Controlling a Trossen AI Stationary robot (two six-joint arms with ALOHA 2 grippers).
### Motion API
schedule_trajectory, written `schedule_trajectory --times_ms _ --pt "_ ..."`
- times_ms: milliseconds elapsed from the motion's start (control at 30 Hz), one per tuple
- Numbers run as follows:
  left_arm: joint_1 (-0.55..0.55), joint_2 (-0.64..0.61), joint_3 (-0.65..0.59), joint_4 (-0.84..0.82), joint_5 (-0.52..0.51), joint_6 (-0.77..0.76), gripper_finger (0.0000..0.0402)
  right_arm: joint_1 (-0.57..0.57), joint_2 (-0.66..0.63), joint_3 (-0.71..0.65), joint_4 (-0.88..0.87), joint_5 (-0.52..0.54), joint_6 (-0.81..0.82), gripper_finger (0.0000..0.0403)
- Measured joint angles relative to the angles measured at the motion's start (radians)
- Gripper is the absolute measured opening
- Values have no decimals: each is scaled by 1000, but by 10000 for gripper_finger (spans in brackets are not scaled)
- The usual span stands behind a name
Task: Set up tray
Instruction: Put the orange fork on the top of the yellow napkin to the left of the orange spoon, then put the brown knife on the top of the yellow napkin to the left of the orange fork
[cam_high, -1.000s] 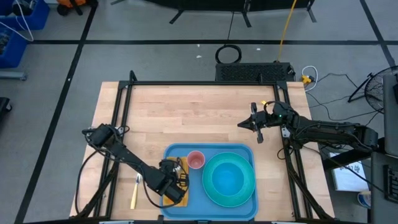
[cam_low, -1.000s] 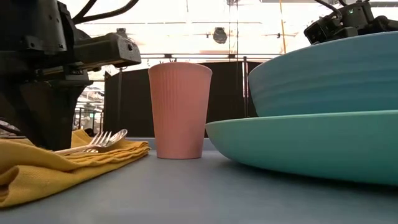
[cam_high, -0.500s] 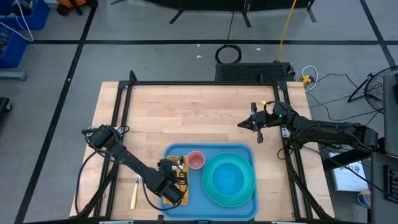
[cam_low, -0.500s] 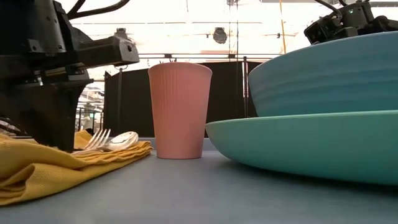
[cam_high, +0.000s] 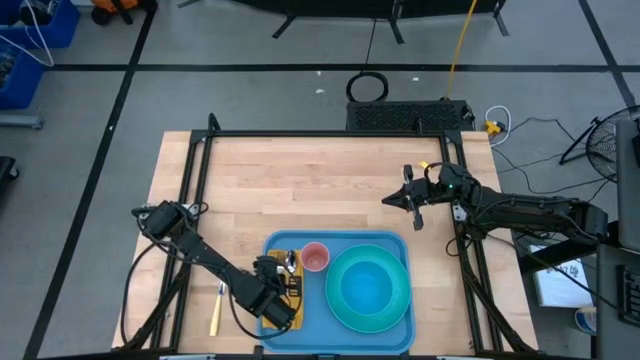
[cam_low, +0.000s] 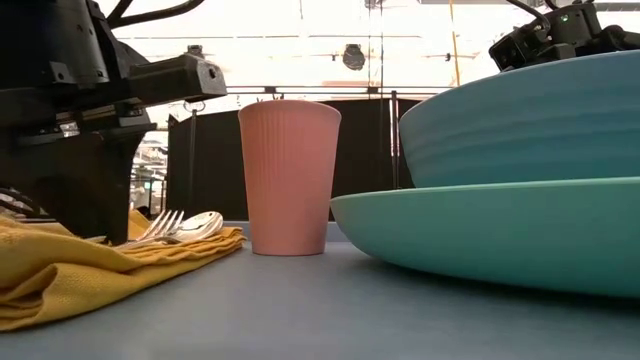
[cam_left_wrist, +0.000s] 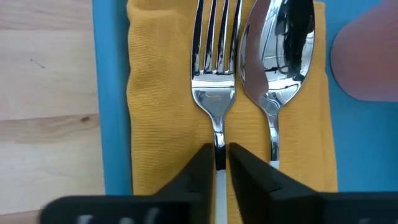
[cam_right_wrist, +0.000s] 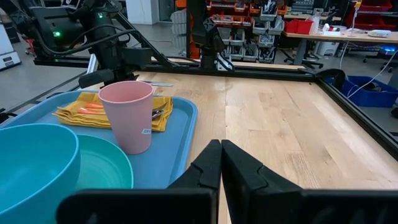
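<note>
The blue tray (cam_high: 340, 237) sits at the table's near edge. On it are a turquoise plate (cam_high: 345, 310) with a blue bowl (cam_high: 368, 288) in it, a pink cup (cam_high: 315, 257) standing upright, and a yellow napkin (cam_left_wrist: 155, 93) at the tray's left end. A fork (cam_left_wrist: 214, 62) and a spoon (cam_left_wrist: 280, 50) lie side by side on the napkin. My left gripper (cam_left_wrist: 219, 163) is low over the napkin, slightly open around the fork. My right gripper (cam_right_wrist: 221, 155) hangs shut above the bare table to the right, beyond the tray. My left gripper has the fork's handle just behind its neck (cam_left_wrist: 219, 144) between the two fingers. The fingers (cam_left_wrist: 202, 168) come from the table's near side and lie along the fork. The fork lies flat on the napkin with its tines pointing to the far edge.
A utensil with a yellow handle (cam_high: 216, 310) lies on the wood left of the tray. The table's far half is bare wood (cam_high: 300, 180), framed by black rails (cam_high: 330, 133). In the low view the cup (cam_low: 290, 178) stands between napkin and plate (cam_low: 490, 230).
My left gripper has shifted slightly over the napkin. The fork and spoon have slid a little on the napkin toward the cup, and the napkin's folds have shifted with them. My right arm has kept still.
</note>
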Motion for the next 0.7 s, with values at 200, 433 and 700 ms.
schedule_trajectory --times_ms 200,433,700 --pt "0 0 0 1 10 -1 123 0 0 0 0 0 0 4" --pt "0 -37 1 -7 25 91 158 0 0 0 -1 0 3 4" --pt "-29 -192 3 -66 143 213 165 0 0 0 -8 0 2 4"
